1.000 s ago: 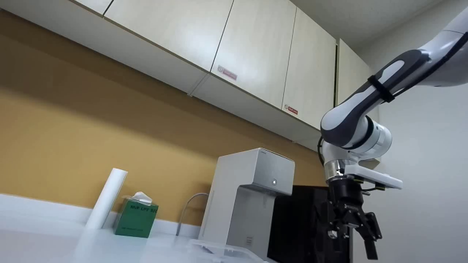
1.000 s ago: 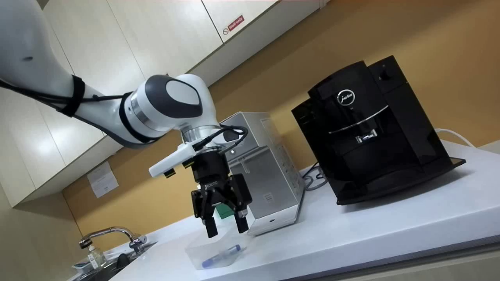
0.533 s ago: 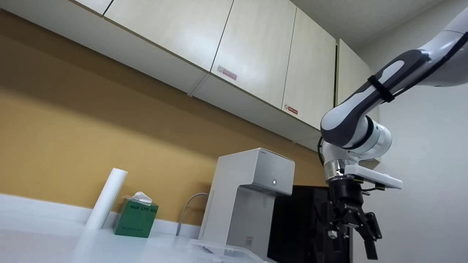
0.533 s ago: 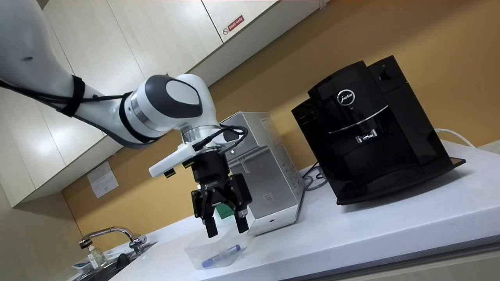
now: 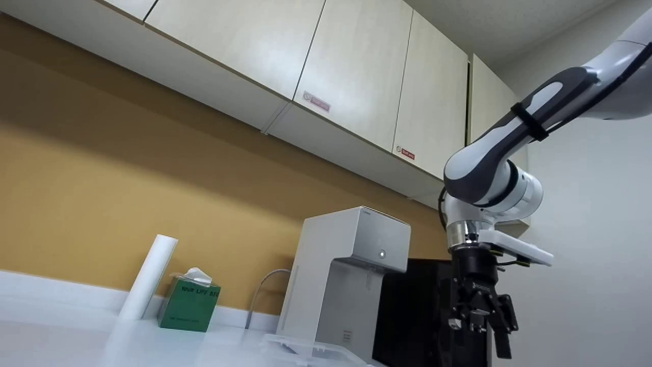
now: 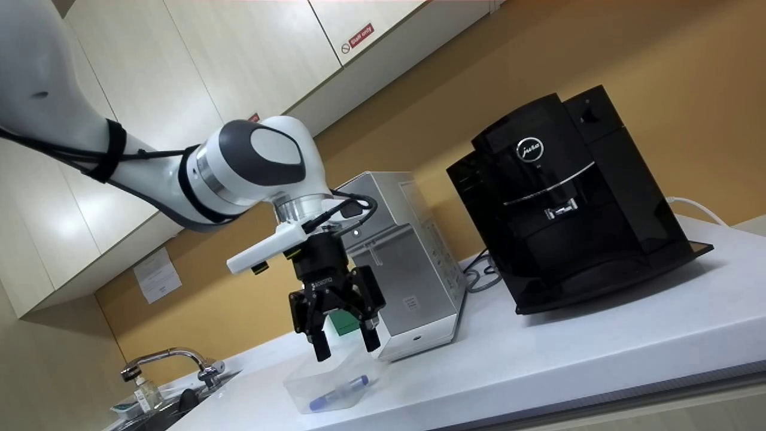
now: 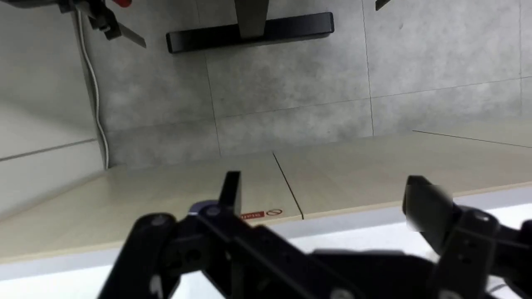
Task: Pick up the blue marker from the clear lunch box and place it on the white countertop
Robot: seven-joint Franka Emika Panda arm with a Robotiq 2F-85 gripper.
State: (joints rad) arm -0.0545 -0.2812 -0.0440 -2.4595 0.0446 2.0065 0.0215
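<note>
- Gripper (image 6: 346, 349): shifted slightly left in both exterior views; jaws apart, nothing between them.
- Blue marker (image 6: 339, 392): unmoved, lying inside the clear box (image 6: 297, 391).
- White counter (image 6: 508, 341): beneath the box, awaiting the marker.
- Meaning: probably the approach beginning; pick and placing both outstanding.

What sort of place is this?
Likely a staff kitchenette: a black coffee machine stands on the white countertop, there is a tap, and an upper cabinet bears a "Staff only" sign.
</note>
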